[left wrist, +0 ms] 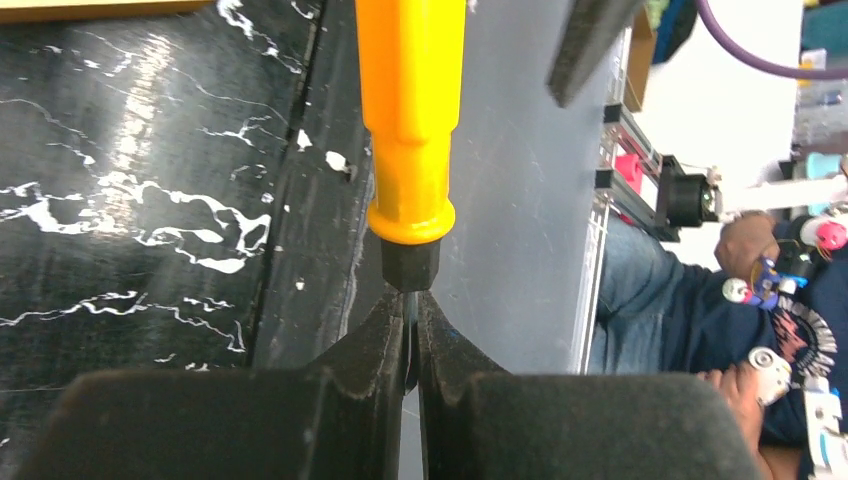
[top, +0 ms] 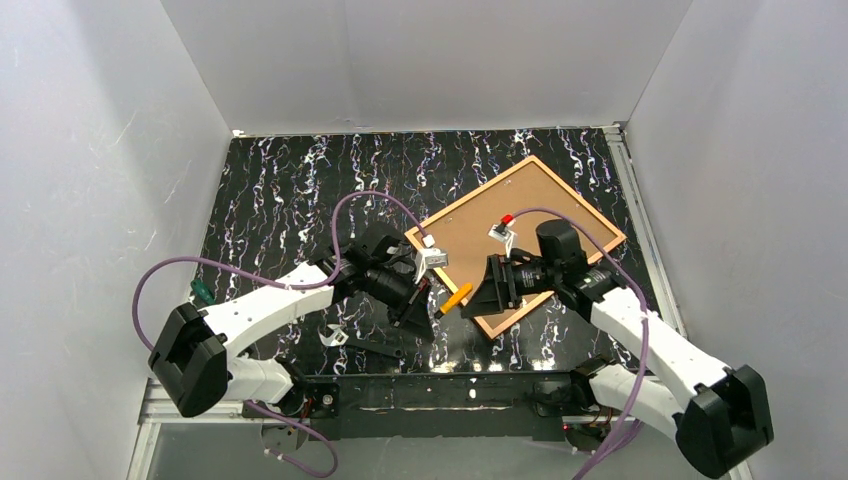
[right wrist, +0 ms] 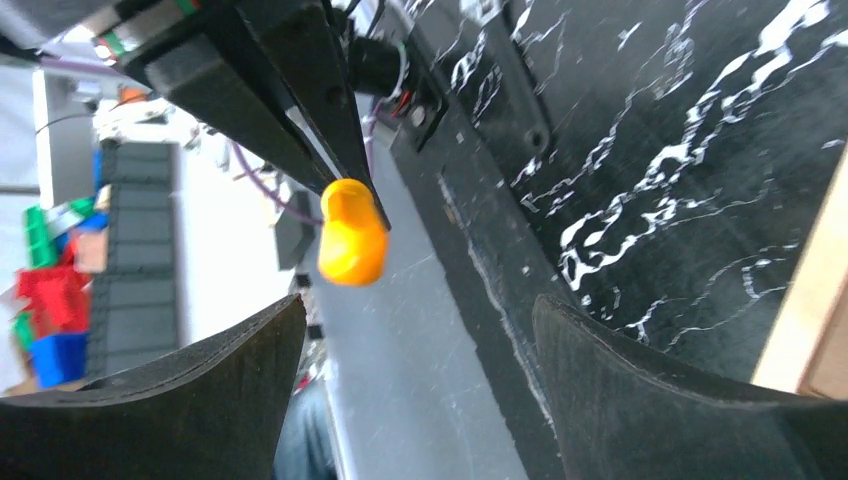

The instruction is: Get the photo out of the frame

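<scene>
Black, white-veined table (top: 280,190) carried little besides the task's things. A small silvery tool (top: 333,336) lay near the left arm's base, well apart from the frame (top: 580,197), and purple cables looped over both arms. An orange-handled screwdriver (top: 455,297) hung between the two grippers, just off the frame's near corner. The right arm's wrist lay across the near part of the frame and hid that stretch of it.

Seen from above, both grippers were dark shapes whose jaws could not be read. The left wrist view showed the left gripper (left wrist: 410,345) pinched tight on the screwdriver's thin metal shaft, with the handle standing out beyond the fingertips. A seated person in a dark blue shirt (left wrist: 700,310) showed past the table's edge. The right wrist view showed the right gripper (right wrist: 418,310) with its fingers (right wrist: 230,400) spread wide and gripping nothing. The butt of the orange handle showed beyond that gap, touching neither finger.

The frame lay flat on the right half of the table, turned cornerwise, back side up. Its slim orange-brown border ran round the photo (top: 530,195), which sat inside it. Only the photo's plain tan-brown backing board could be seen, the printed face being turned down. A strip of the same wood showed at the right edge of the right wrist view.
</scene>
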Robot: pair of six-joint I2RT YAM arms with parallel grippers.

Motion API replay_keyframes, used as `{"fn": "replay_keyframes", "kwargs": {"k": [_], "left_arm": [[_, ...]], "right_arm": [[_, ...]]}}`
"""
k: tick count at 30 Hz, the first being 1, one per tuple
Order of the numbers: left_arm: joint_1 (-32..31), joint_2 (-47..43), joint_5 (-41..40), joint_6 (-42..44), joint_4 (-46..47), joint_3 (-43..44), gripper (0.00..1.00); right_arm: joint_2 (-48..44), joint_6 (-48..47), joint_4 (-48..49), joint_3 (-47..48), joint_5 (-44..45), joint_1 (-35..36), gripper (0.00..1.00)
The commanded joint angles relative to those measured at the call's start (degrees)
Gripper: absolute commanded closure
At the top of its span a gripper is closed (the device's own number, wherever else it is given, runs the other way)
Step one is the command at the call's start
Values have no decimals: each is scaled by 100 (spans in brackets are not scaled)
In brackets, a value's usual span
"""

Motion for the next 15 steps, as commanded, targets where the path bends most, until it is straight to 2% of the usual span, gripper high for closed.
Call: {"fn": "replay_keyframes", "kwargs": {"k": [1, 7, 10, 15], "left_arm": [[-12, -144, 883, 550, -958, 249, 100], [-17, -29, 876, 691, -1234, 345, 100], [-12, 45, 867, 730, -1286, 356, 100], [-15, 71, 801, 820, -1380, 372, 100]], "right_arm": [[515, -135, 178, 249, -1356, -32, 12], [994, 437, 1017, 394, -1686, 17, 17], [1215, 551, 1180, 491, -1565, 135, 19], [1655, 900, 1710, 552, -1652, 236, 37]]}}
